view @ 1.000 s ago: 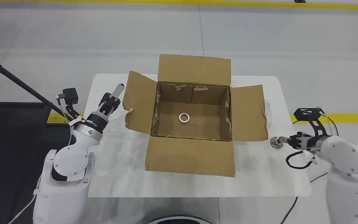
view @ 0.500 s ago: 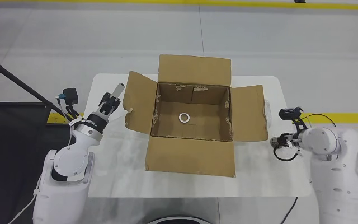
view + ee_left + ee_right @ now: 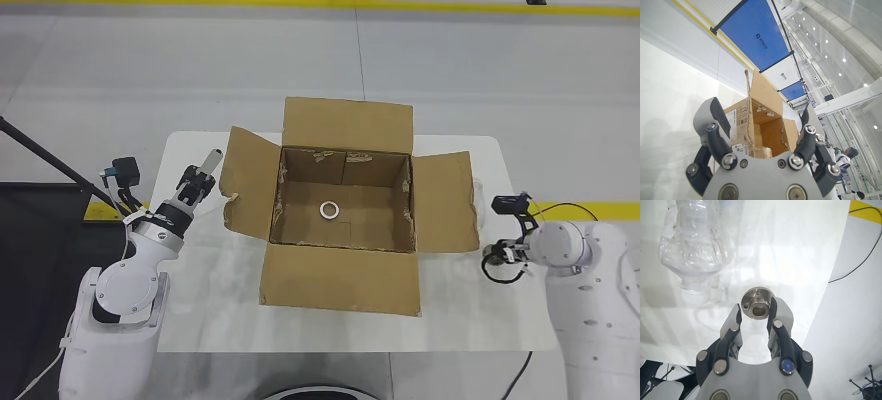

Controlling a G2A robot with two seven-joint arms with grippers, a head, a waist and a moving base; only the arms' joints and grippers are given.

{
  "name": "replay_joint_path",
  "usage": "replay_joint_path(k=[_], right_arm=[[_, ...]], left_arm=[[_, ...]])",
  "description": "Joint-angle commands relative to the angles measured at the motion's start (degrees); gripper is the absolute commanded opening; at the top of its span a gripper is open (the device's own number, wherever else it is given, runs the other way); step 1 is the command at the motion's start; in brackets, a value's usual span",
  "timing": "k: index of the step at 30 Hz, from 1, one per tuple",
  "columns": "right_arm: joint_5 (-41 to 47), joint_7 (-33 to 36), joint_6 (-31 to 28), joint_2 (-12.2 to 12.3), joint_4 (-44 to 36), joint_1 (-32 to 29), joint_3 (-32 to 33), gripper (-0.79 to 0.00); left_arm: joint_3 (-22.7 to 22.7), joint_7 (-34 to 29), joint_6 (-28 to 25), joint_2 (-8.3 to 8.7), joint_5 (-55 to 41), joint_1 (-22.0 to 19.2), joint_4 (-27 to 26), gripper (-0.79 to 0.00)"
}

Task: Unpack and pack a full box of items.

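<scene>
Right tool (image 3: 755,311) straddles the metal hub (image 3: 755,294), which appears to rest bore-up on the desk (image 3: 791,247) near the box's right flap. Jaws are apart, with one pad touching the collar: closing to grasp it, I judge. Left tool (image 3: 761,109) hangs spread beside the box (image 3: 347,125). Top view adds a ring (image 3: 329,210) on the box floor. Right wrist view adds a clear bottle (image 3: 693,247).

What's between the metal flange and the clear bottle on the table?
Nothing: only bare table separates the flange and the bottle, as the right wrist view shows.
</scene>
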Motion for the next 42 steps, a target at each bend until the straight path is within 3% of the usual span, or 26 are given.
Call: replay_joint_path(k=[1,7,15,22,30,35,42], right_arm=[[-0.05,0.04,0.13,0.07,0.32,0.07,-0.39,-0.453],[-0.31,-0.15,0.70,0.29,1.31,0.54,-1.29,-0.523],[0.72,-0.34,0.79,0.80,0.07,0.56,-0.64,-0.785],[3.43,0.61,0.15,1.70,-9.34,-1.08,3.10,-0.785],[9.15,-3.47,2.09,2.41,-30.90,-5.24,9.68,-0.785],[19.28,-8.19,0.65,2.43,-40.47,-8.33,12.59,-0.785],[34.98,-14.35,-5.12,2.61,-46.98,-10.95,14.87,-0.785]], left_arm=[[0.00,0.00,0.00,0.00,0.00,0.00,0.00,0.000],[0.00,0.00,0.00,0.00,0.00,0.00,0.00,0.000],[0.00,0.00,0.00,0.00,0.00,0.00,0.00,0.000],[0.00,0.00,0.00,0.00,0.00,0.00,0.00,0.000],[0.00,0.00,0.00,0.00,0.00,0.00,0.00,0.000],[0.00,0.00,0.00,0.00,0.00,0.00,0.00,0.000],[0.00,0.00,0.00,0.00,0.00,0.00,0.00,0.000]])
